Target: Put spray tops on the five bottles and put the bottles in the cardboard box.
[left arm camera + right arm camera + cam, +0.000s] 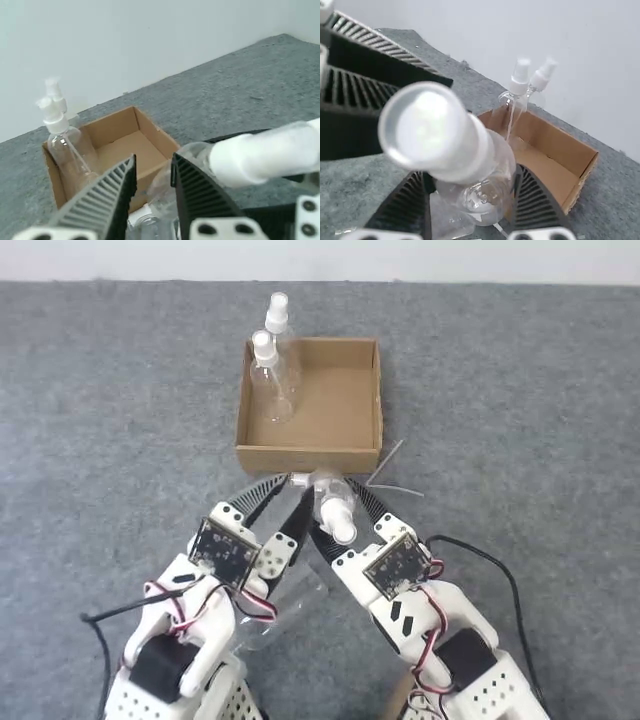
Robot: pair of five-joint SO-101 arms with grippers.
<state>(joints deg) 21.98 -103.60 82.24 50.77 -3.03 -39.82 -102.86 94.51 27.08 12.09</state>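
**Capped bottle in the right arm's grip, short of the box**

The right gripper (470, 192) has its fingers pinching the clear body of a bottle (333, 502). The bottle's spray top (343, 530) is on. Its long axis runs near to far: top towards the arms and tilted up, base towards the cardboard box (308, 455).

The left gripper (153, 167) sits just left of that bottle. Its fingers are spread by a narrow gap and I see nothing gripped between them.

Two capped bottles (272, 380) stand upright in the box's far left corner. The rest of its floor is bare. A further clear bottle (290, 615) lies on the grey desk (520, 390) between the two arms, with no top that I can see.

Assessment: the box lies straight ahead of the held bottle, on the far side, with its near wall between them. The right arm is the one to deliver. The base must be lifted over that wall and set down right of the standing pair.
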